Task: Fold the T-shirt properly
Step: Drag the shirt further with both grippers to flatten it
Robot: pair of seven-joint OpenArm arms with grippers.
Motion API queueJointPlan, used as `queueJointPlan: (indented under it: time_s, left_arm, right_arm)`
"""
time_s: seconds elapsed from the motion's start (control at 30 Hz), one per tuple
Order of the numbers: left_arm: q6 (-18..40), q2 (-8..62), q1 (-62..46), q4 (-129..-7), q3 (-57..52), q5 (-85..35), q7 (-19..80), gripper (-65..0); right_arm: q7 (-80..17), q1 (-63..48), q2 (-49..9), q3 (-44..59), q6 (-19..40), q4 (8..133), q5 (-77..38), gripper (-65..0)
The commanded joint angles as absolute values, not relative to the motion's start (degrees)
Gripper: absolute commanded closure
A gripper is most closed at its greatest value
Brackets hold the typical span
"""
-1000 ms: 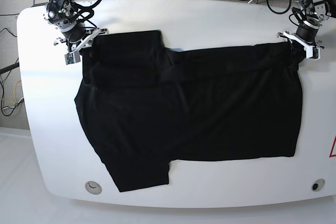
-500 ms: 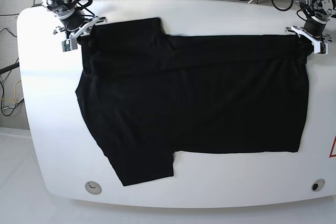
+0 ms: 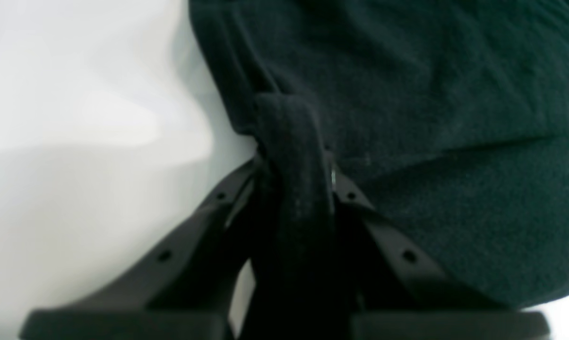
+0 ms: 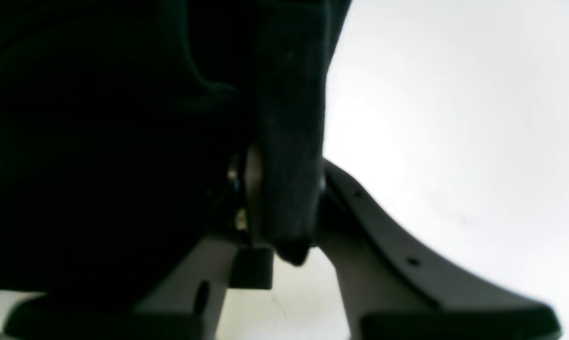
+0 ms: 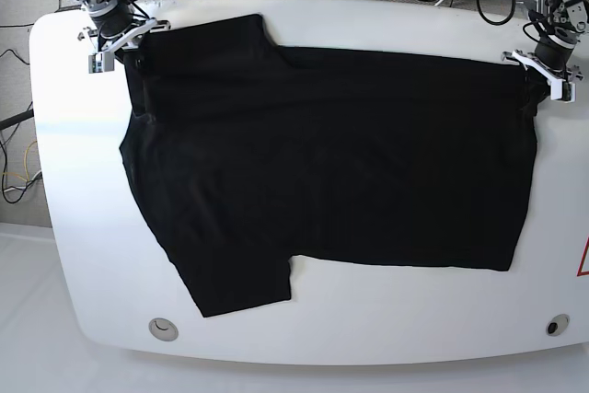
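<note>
The black T-shirt point(image 5: 331, 154) lies spread over most of the white table point(image 5: 386, 319), one short sleeve reaching toward the front left. At the shirt's far right corner my left gripper point(image 5: 541, 75) is shut on a bunched edge of it. The left wrist view shows that roll of T-shirt point(image 3: 431, 94) cloth pinched in the left gripper point(image 3: 295, 174). My right gripper point(image 5: 124, 43) is shut on the far left corner. In the right wrist view a dark fold of the T-shirt point(image 4: 100, 141) sits clamped in the right gripper point(image 4: 284, 189).
Round inserts sit in the table's front left point(image 5: 164, 327) and front right point(image 5: 556, 325) corners. A red mark point(image 5: 583, 260) shows at the right edge. Cables and stands crowd the floor behind the far edge. Bare white table borders the shirt on the left and front.
Both grippers have drawn the shirt's far edge toward the back of the table, the right one also going outward. The doubled layer at the far left is still there.
</note>
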State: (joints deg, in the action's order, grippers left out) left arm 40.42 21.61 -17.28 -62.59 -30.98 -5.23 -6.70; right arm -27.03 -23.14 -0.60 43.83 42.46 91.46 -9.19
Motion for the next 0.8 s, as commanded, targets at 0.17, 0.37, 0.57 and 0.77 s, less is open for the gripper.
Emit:
queueJointPlan:
  time_s: [0.17,0.37,0.57,0.77]
  left_arm:
    - [39.3,22.0,-16.7,-62.2,-30.8,-1.3,-0.6,0.0]
    - [39.3,22.0,-16.7,-62.2,-30.8,-1.3,-0.5,0.0]
    - [39.3,22.0,-17.4,-62.2,-30.9,-1.3,-0.5,0.0]
    - [39.3,22.0,-19.5,-62.2,-31.1,-1.3,-0.5,0.0]
  right_arm:
    - [-32.0,-26.5,0.7,44.7,40.0,91.3,-3.6,-9.8]
    - [-32.0,-26.7,0.8,44.7,40.0,91.2,-3.6,-9.8]
    - [-32.0,-26.6,0.8,44.7,40.0,91.3,-3.8,-9.8]
    - [-32.0,-27.4,0.8,44.7,40.0,91.2,-3.6,-9.8]
